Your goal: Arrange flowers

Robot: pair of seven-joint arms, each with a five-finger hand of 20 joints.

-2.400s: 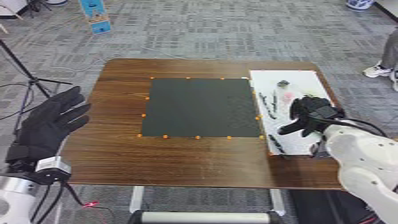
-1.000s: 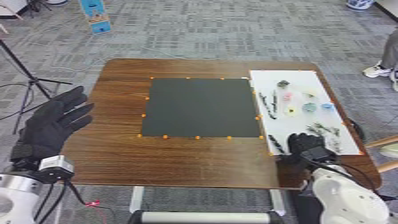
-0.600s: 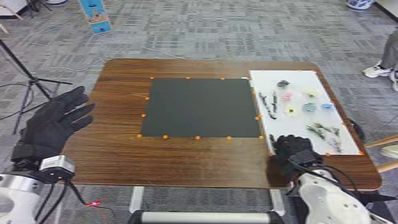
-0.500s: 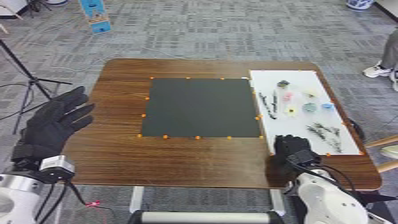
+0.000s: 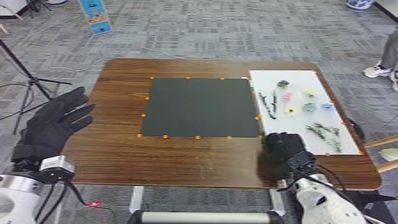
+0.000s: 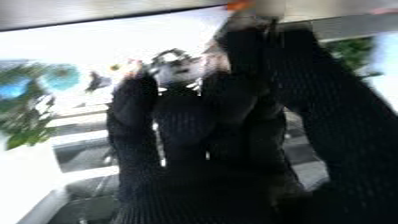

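My right hand is at the near left corner of the white board. In the right wrist view the thumb and a finger of that hand pinch a dark stem, mostly hidden by the glove. On the board lie dark twigs, green sprigs and small flowers: pink, yellow, blue-green and blue. The black square sheet lies flat, with nothing on it. My left hand is open beyond the table's left edge.
Orange markers line the black sheet on the brown table. A black tripod stands on the floor at the left, and part of a wooden stool is beside the right edge.
My right hand has moved from over the flowers to the board's near left corner, then slightly left. The dark stem there is now covered or taken hold of. The left hand keeps still.
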